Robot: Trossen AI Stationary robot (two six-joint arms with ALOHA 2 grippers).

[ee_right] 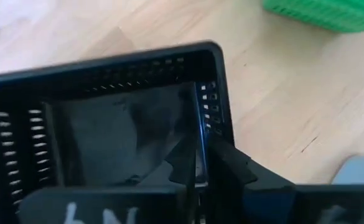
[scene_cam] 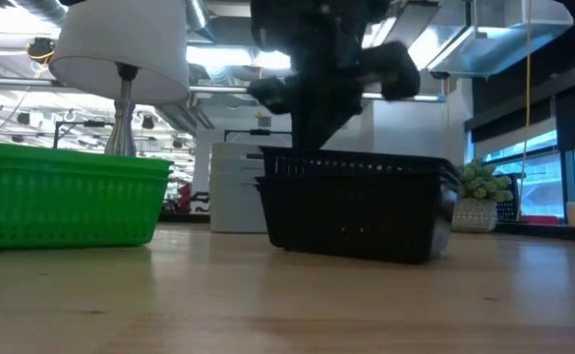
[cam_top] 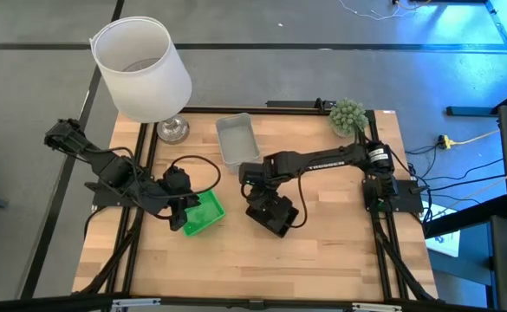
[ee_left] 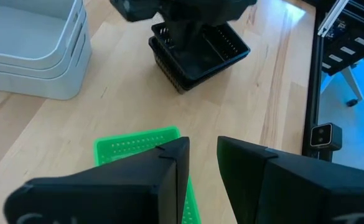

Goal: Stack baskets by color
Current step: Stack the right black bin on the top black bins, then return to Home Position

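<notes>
A black mesh basket (cam_top: pixel 277 217) sits flat on the wooden table near its middle, and my right gripper (ee_right: pixel 201 160) comes down on it from above, part open. In the low view the basket's rim hides the gripper's fingertips behind it. A bright green basket (cam_top: pixel 204 213) rests on its base at the left. My left gripper (ee_left: pixel 203 163) hovers open over that basket's edge, with the edge and bare wood showing between its fingers. A stack of translucent grey-white baskets (cam_top: pixel 236 139) stands toward the far edge. My right gripper has its fingers over the black basket (ee_right: pixel 200 134), with no wall between them. The fingers come from above, slanting down, and cross the rim. The basket's base (scene_cam: pixel 351 251) rests on the table.
A white lamp (cam_top: pixel 142 68) on a metal foot stands at the far left corner, and a small green plant (cam_top: pixel 347 115) at the far right. Dark frame rails run along both sides of the table. Bare wood (cam_top: pixel 262 264) lies along the near edge.
</notes>
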